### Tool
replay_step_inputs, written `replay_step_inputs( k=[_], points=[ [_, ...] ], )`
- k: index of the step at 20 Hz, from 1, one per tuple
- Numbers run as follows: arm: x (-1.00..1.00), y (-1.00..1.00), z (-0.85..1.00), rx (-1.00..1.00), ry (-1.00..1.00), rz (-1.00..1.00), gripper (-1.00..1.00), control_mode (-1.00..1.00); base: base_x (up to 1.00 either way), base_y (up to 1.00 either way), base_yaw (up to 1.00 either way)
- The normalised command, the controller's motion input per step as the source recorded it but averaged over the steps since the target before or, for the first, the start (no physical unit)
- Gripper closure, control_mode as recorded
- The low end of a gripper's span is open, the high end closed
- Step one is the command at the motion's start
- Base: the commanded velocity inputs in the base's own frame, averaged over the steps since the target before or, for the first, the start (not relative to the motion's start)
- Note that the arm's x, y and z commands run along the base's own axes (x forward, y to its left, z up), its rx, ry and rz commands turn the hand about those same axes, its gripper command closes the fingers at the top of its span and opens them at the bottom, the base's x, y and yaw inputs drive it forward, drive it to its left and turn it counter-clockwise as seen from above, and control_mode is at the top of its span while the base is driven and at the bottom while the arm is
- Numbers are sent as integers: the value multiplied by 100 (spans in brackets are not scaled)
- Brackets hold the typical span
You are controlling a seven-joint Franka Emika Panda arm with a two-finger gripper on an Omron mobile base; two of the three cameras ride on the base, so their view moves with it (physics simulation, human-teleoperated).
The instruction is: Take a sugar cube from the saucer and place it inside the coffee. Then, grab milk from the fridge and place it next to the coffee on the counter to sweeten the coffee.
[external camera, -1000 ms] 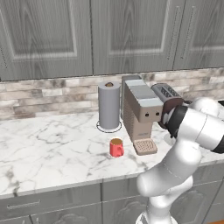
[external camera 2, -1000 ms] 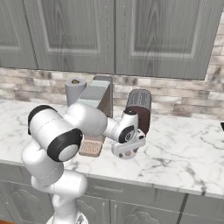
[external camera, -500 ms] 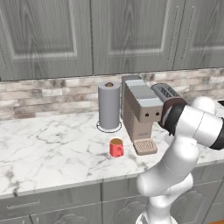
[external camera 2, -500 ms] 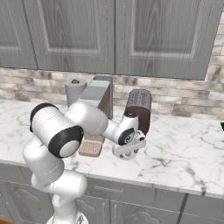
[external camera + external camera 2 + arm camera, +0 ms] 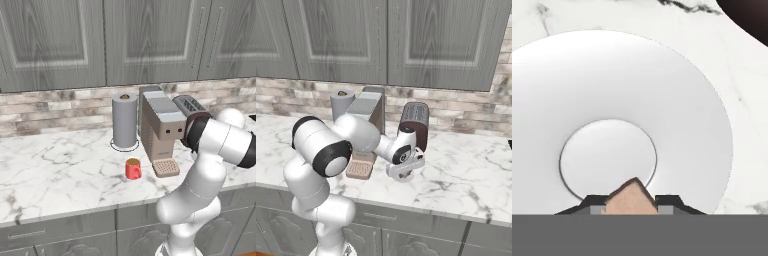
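We find the gripper [image 5: 631,210] low over the saucer [image 5: 677,100], its fingers [image 5: 669,202] drawn in close on either side of the sugar cube [image 5: 630,200]. In the hand view the tan lump sits squarely between the two dark tips at the near edge of the saucer's inner ring. We judge the cube to be pinched, though it is not yet lifted clear of the plate. The saucer lies on the marble surface [image 5: 466,170] just in front of the dark toaster [image 5: 415,125], to the right of the coffee machine [image 5: 368,112].

In the right base view the gripper [image 5: 404,172] points down at that spot, with the arm reaching across the front of the machine.

The coffee [image 5: 133,169], a red mug holding brown liquid, stands on the surface [image 5: 60,170] left of the machine's drip tray [image 5: 165,167] and in front of the paper towel roll [image 5: 124,121]. It is well apart from the saucer, on the far side of the machine.

The step in hand is the first: taking the cube. The next move, in our judgement, calls for a straight lift off the saucer, a carry across past the drip tray to above the mug's mouth, and a release only once centred over the liquid. The cube is small, so a slip from the grip is the risk to watch.
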Motion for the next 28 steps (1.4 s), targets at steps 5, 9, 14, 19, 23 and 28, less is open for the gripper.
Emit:
replay_step_inputs(
  k=[5,9,14,19,23,28],
  points=[
    [-8,0,0,0,-1,0,100,-100,0,0,0],
    [-37,0,25,0,-12,0,100,-100,0,0,0],
    [-50,14,44,0,-17,0,100,-100,0,0,0],
    [-41,65,63,0,-11,-3,100,-100,0,0,0],
    [-36,98,69,0,-4,-4,100,-100,0,0,0],
    [-32,100,64,-1,-2,-1,100,-100,0,0,0]
  ],
)
